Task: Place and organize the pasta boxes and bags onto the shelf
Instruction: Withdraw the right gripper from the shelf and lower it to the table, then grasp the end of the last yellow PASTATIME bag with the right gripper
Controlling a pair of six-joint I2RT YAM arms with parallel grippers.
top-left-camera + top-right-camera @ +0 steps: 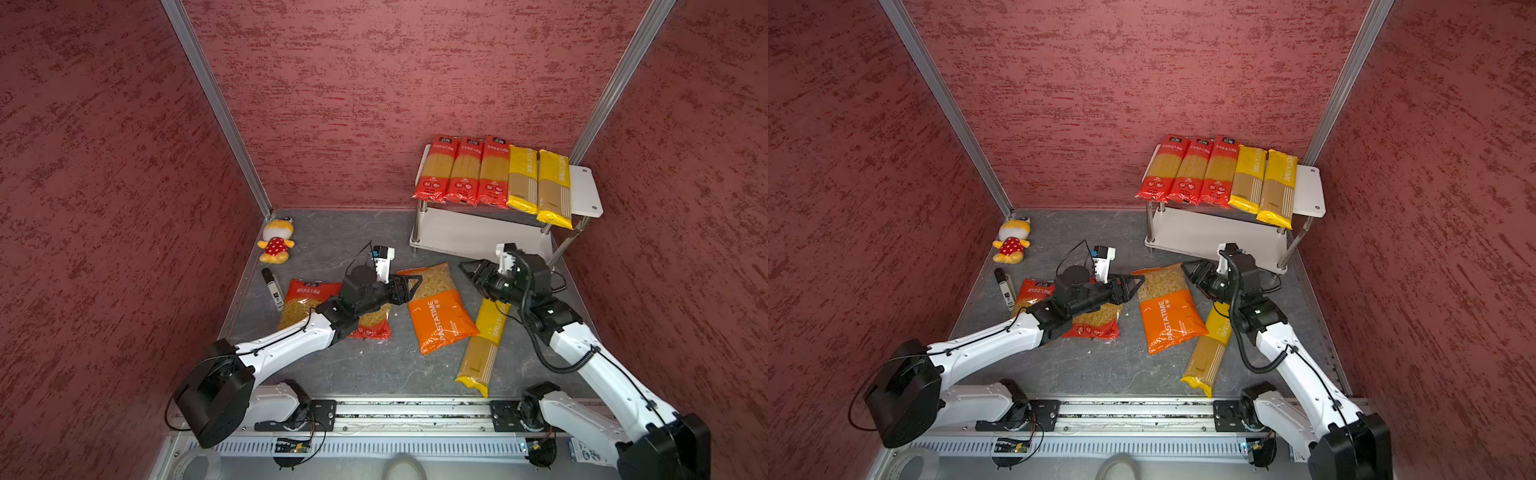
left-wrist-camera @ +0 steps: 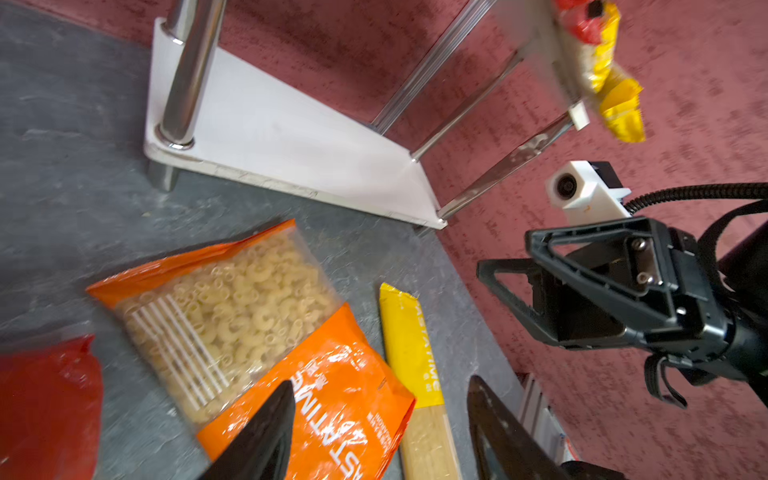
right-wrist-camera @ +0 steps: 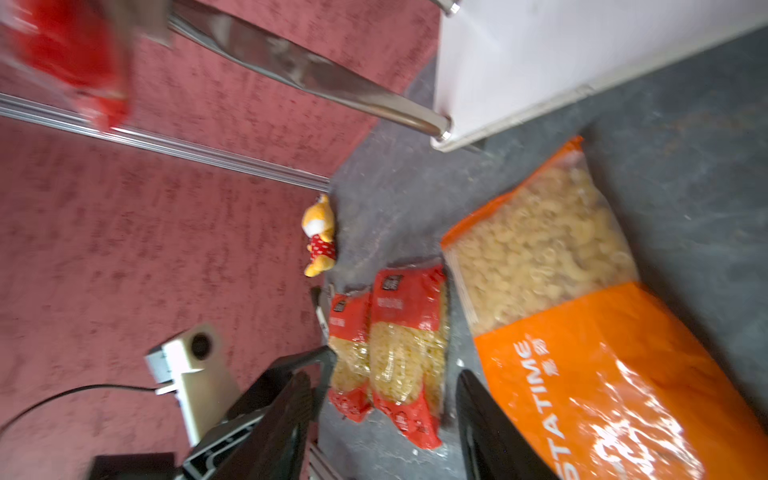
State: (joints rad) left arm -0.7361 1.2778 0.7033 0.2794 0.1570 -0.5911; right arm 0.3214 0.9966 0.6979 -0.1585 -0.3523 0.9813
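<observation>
Mid-frame in both top views lay the wide orange bag (image 1: 440, 316), left gripper (image 1: 417, 286) and right gripper (image 1: 465, 268) flanking its clear end, both parted and empty. I judged it floppy, slick, its macaroni shifting; I'd pinch the sealed edge.

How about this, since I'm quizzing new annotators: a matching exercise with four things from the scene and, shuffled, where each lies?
Things
1. three red spaghetti bags
2. orange PASTATIME macaroni bag
3. plush toy
4. two red curly-pasta bags

Places
A. table, beside the black marker
B. far left corner of the table
C. left part of the shelf, on its top board
D. table, just in front of the shelf

Pairs: 1-C, 2-D, 3-B, 4-A
</observation>
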